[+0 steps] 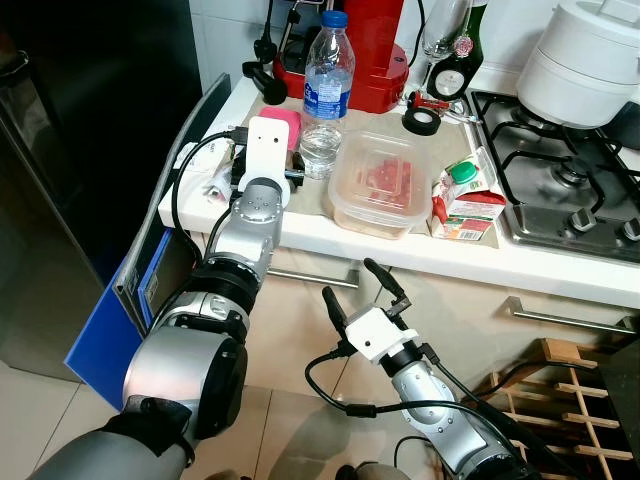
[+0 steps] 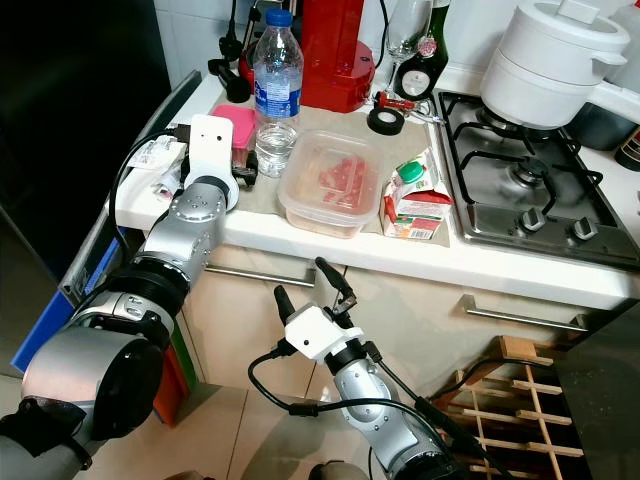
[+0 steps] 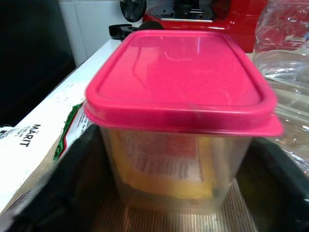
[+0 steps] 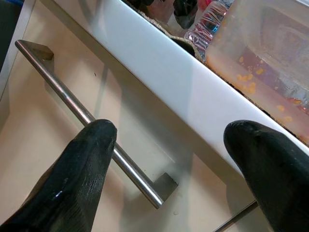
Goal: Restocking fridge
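Left wrist view puts us right on the pink-lidded clear plastic tub, so we're at the pick-up step of the restock.

Our left gripper is up on the white countertop, its two black fingers spread open on either side of the tub, not yet closed on it. The tub sits at the counter's left end, just beside the clear plastic water bottle, with the clear lidded container of red food beyond that. Our right gripper waits open and empty below the counter edge, near the steel drawer handle. Next, we reckon: squeeze the tub squarely, lift it straight, and mind that bottle alongside.
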`<state>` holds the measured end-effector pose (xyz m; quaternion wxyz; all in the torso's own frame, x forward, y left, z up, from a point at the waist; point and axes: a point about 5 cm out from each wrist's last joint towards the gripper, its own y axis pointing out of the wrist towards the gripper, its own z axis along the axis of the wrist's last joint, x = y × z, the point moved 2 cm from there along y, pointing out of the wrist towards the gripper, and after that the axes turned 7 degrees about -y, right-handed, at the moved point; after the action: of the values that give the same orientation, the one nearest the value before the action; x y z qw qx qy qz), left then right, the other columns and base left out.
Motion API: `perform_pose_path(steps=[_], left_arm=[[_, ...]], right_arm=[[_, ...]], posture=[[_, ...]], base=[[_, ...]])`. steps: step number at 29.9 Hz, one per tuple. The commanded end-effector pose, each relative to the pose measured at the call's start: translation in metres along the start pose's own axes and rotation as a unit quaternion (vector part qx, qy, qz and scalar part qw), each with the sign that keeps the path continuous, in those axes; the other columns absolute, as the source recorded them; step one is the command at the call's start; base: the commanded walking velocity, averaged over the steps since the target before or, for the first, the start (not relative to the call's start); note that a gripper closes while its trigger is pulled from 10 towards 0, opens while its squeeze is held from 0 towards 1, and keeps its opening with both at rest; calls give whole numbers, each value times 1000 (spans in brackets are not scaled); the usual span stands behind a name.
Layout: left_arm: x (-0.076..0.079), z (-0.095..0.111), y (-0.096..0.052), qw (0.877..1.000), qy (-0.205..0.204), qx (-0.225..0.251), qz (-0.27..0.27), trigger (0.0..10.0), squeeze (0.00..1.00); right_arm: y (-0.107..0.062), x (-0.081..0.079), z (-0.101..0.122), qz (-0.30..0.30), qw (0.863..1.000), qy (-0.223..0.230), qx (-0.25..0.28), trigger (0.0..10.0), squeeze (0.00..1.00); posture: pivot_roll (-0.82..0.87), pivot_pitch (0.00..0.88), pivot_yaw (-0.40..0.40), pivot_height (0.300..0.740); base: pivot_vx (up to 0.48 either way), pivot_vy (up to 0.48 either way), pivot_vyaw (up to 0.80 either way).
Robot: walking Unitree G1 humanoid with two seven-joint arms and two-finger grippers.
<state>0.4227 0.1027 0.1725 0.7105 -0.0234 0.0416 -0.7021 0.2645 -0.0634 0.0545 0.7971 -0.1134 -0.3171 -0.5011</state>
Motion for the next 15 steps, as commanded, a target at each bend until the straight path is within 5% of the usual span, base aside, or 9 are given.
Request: perform_pose_path(steps=[1, 10, 15], left_arm=[[2, 4, 1, 1000, 0, 0, -5, 0, 0], [5, 6, 2, 1000, -11, 13, -17, 0, 0], [4, 25, 2, 998, -26, 59, -26, 0, 0]], right_arm=[[0, 5, -4, -8, 1000, 1, -4, 10000, 0], [-5, 7, -8, -7, 1000, -1, -6, 10000, 0], [-5, 7, -8, -6, 1000, -2, -5, 10000, 0]], posture=[[-124, 0, -74, 740], [-123, 0, -78, 740], [-123, 0, -79, 740]], base=[[0, 0, 0], [0, 0, 0], [0, 0, 0]])
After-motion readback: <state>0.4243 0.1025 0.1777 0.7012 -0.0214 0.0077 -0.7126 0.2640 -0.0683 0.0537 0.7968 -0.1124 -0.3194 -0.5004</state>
